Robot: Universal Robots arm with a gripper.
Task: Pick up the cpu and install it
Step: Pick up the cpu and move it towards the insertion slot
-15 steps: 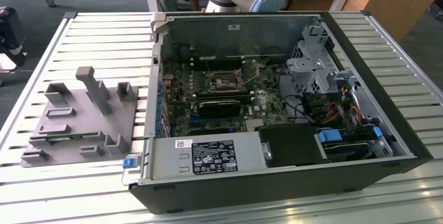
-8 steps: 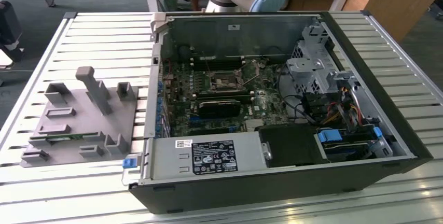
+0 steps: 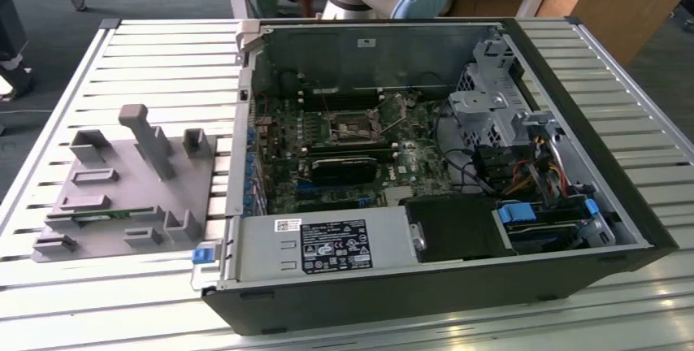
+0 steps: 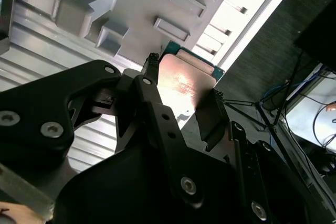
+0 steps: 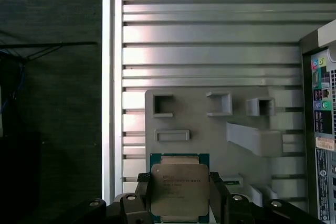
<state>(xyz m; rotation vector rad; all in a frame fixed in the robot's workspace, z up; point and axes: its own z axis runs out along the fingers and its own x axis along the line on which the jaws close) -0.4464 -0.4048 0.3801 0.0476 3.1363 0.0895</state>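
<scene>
The jaws clamp the chip [image 5: 179, 187] between them by two opposite edges; a grey tray [image 5: 195, 121] lies beyond on the table [image 5: 210, 40].

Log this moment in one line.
hand: shut on cpu | cpu: held above grey parts tray | tray: on slatted table | install: not yet done

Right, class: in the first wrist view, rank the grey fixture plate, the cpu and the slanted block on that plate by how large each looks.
1. grey fixture plate
2. cpu, though it is nearer the camera, held in the gripper, which makes it look bigger
3. slanted block
</scene>
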